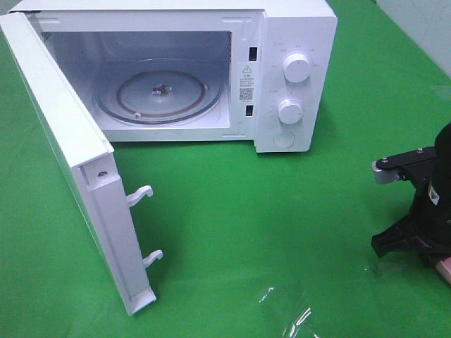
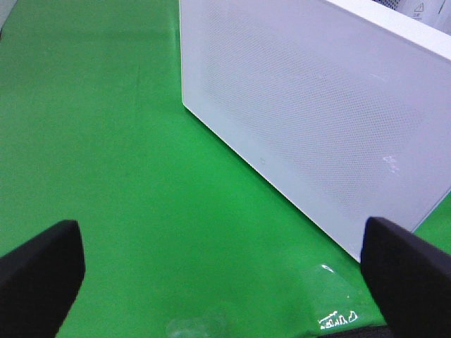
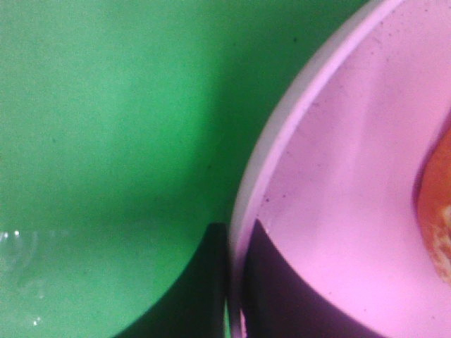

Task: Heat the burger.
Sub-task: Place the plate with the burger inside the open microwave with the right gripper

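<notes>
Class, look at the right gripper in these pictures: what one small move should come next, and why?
Probably lift the pink plate slightly off the green cloth. The right gripper is shut on its rim, the burger sits on it, and the microwave stands open with a bare turntable.

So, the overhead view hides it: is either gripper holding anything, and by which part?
The right gripper is shut on the pink plate, pinching its rim. The left gripper is open, holding nothing.

A warning triangle and a square code are being displayed on a sticker (image 1: pixel 246 83) on the microwave (image 1: pixel 310 35); no wording is being resolved.
</notes>
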### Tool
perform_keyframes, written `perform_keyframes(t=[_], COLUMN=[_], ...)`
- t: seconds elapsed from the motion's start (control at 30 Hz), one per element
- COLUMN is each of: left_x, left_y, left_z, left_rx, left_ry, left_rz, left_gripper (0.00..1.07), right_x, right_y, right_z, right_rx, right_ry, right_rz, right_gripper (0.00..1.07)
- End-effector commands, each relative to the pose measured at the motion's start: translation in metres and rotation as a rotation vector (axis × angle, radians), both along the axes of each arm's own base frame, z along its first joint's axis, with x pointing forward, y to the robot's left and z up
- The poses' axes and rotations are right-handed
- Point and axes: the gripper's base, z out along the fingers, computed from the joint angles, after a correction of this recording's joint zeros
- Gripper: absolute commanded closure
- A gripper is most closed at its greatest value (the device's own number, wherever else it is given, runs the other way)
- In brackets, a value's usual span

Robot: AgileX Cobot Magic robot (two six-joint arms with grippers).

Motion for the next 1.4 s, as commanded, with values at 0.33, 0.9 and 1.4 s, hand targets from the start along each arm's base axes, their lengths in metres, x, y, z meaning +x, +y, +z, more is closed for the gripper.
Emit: perform_keyframes(t=[0.33,0.9,1.4], left_x=[-0.002,-0.002,-0.002], left_y=[-0.001,-0.001,-0.001], left_z=[0.0,0.0,0.0], left_rx=[-0.016,-0.016,-0.016], left_ry=[-0.022,-0.022,-0.022], left_rz=[-0.003,-0.003,-0.003], left_gripper=[0.08,0.08,0.08], right_x=[-0.015,-0.036,-0.065], right_y=[0.019,0.036,0.058], right_z=[0.002,0.046,0.078], right_rx=[-0.152,-0.274,-0.305], right_ry=[0.058,-0.014,-0.082], right_rz=[0.071,0.188,0.307], right_gripper=[1.07,1.07,1.07])
